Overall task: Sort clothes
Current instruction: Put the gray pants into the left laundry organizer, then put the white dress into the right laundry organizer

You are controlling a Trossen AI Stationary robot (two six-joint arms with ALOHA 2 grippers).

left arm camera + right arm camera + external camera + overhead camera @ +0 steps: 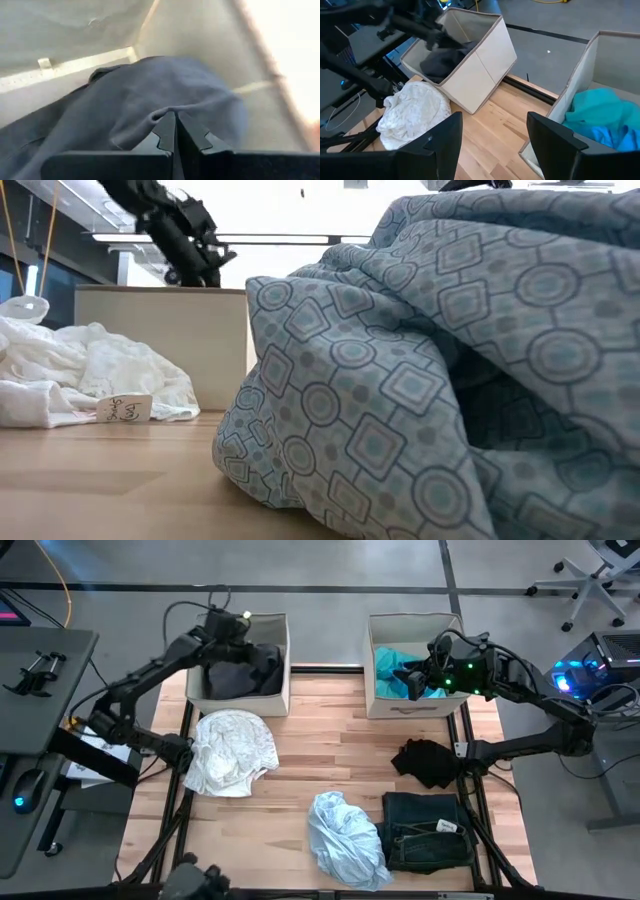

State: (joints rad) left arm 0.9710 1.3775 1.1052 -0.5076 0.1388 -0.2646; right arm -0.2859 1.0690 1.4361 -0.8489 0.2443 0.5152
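Observation:
My left gripper (228,628) is over the left beige bin (283,690), shut on a dark grey garment (150,95) that lies in that bin. It also shows in the right wrist view (436,39). My right gripper (492,135) is open and empty, at the right beige bin's (400,708) left wall; teal clothes (395,665) lie in that bin. On the table lie a white garment (235,750), a pale blue patterned one (345,835), a dark denim one (425,830) and a black one (425,760). My left gripper pinches a raised fold of the dark grey garment (159,116) between its two shut fingertips (170,131). The fingers come from above, slanting into the bin. The cloth drapes away from the tips, and the rest of it lies in the bin.
The pale blue garment (430,360) fills most of the low view, with the white garment (90,370) and the left bin (160,330) behind it. Bare wood (330,740) lies between the bins and the clothes. A desk (40,680) stands to the left.

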